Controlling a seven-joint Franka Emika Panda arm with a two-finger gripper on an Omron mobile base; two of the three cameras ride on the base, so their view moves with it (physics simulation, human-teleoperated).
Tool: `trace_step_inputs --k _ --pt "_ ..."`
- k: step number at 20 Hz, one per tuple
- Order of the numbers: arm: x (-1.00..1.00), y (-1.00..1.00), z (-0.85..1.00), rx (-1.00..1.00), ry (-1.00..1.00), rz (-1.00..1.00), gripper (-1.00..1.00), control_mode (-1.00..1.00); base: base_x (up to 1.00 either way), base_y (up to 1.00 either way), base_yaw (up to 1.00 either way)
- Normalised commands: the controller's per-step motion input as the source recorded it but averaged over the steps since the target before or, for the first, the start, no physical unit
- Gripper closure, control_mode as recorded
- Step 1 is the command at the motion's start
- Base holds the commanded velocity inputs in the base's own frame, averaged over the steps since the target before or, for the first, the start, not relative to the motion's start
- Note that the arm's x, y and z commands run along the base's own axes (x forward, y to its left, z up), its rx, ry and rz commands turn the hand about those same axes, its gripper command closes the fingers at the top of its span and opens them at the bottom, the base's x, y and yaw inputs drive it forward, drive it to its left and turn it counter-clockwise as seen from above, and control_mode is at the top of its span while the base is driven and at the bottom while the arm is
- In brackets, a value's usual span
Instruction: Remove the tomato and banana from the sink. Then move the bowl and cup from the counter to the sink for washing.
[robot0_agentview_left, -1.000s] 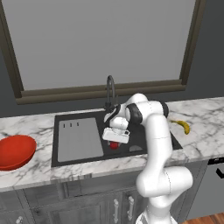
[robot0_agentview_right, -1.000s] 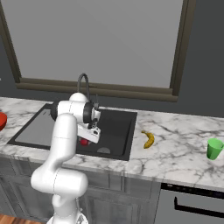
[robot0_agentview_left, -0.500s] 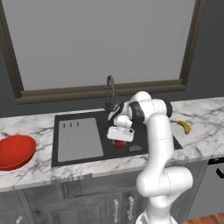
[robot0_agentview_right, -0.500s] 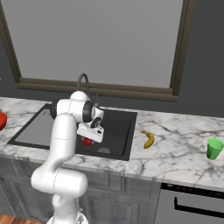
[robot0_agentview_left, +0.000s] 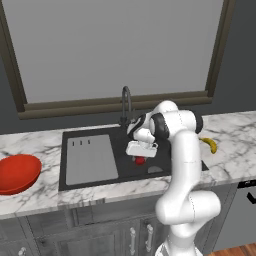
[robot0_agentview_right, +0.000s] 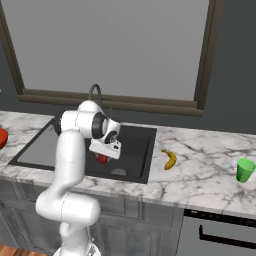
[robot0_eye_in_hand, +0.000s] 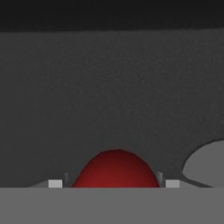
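Note:
The tomato is held in my gripper, over the black sink. My gripper is closed on it, one fingertip on each side of the tomato. The banana rests on the counter right of the sink. On the counter at the far left sits the red bowl. The green cup stands at the far right.
A dark curved faucet rises behind the basin, just behind my hand. The grey ribbed drainboard covers the sink's left half. A drain hole lies close beside the tomato. A window spans the wall behind.
My hand has moved right and a little back, carrying the tomato. The jaws have stayed equally wide. Banana, bowl and cup have not moved.

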Motion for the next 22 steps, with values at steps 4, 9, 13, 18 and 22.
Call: trace_step_inputs --k 4,9,13,18,22 --pt "-0.13 -0.15 0.25 0.00 -0.05 0.01 1.00 -1.00 0.00 0.00 0.00" --pt "-0.08 -0.09 0.28 0.00 -0.07 0.00 1.00 -1.00 0.00 0.00 0.00" --pt "-0.09 -0.18 0.31 0.00 -0.08 0.00 1.00 -1.00 0.00 0.00 0.00" --pt "-0.13 -0.28 0.30 0.00 -0.03 0.01 1.00 -1.00 0.00 0.00 0.00" --pt "-0.17 -0.34 0.32 0.00 -0.08 0.02 1.00 -1.00 0.00 0.00 0.00"
